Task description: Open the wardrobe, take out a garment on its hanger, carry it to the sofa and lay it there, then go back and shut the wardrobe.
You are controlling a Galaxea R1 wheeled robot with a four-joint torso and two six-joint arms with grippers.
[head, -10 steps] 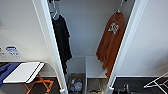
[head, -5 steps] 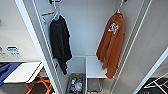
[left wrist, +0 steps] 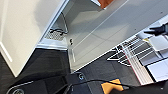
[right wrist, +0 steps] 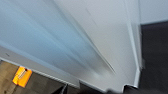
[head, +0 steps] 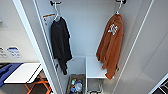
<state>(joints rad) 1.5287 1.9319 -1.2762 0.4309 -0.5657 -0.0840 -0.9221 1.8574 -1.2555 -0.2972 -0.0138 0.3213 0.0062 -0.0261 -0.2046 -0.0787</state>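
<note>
The wardrobe stands open in front of me, both white doors swung outward. The garment, a rust-orange shirt with a white mark, hangs inside on the right. Its pale hanger hooks onto a dark bracket at the top. The left wrist view looks along a white wardrobe door, with a corner of the orange shirt at the frame's edge. The right wrist view looks close along a white door panel. Dark parts of my grippers sit at the edges of both wrist views.
A black shirt hangs inside on the left. Low in the wardrobe are a white box shelf and a bin of small items. A white table on orange legs stands left of the left door. A white wire rack stands on dark carpet.
The camera has shifted only slightly, so both shirts appear about the same size. The shirts themselves hang as before.
</note>
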